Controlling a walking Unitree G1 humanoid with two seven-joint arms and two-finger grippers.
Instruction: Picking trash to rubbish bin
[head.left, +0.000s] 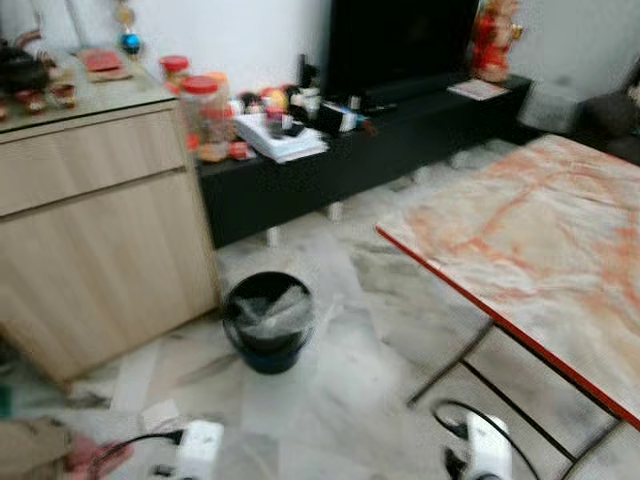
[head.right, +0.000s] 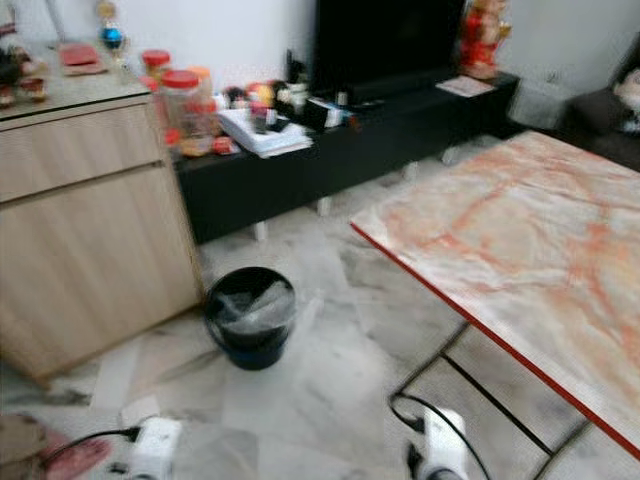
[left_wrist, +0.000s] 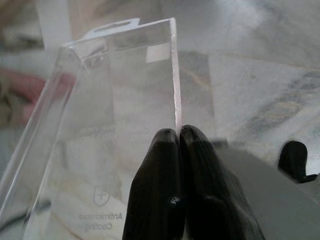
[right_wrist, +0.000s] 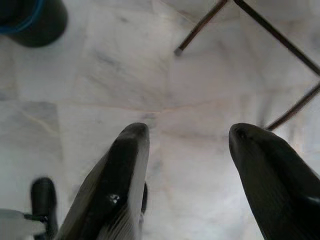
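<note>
L gripper is clamping a clear plastic box by one edge, fingertips pressed tight together on it; box is sticking out ahead of the fingers, over the marble floor. R gripper is hanging w/ fingers spread wide, gripping nothing, pointing down at bare floor; table legs are showing ahead of it, and the black bin is sitting ahead & off to one side. Bin is standing on the floor betw. wood cabinet and marble-top table, clear liner inside.
</note>
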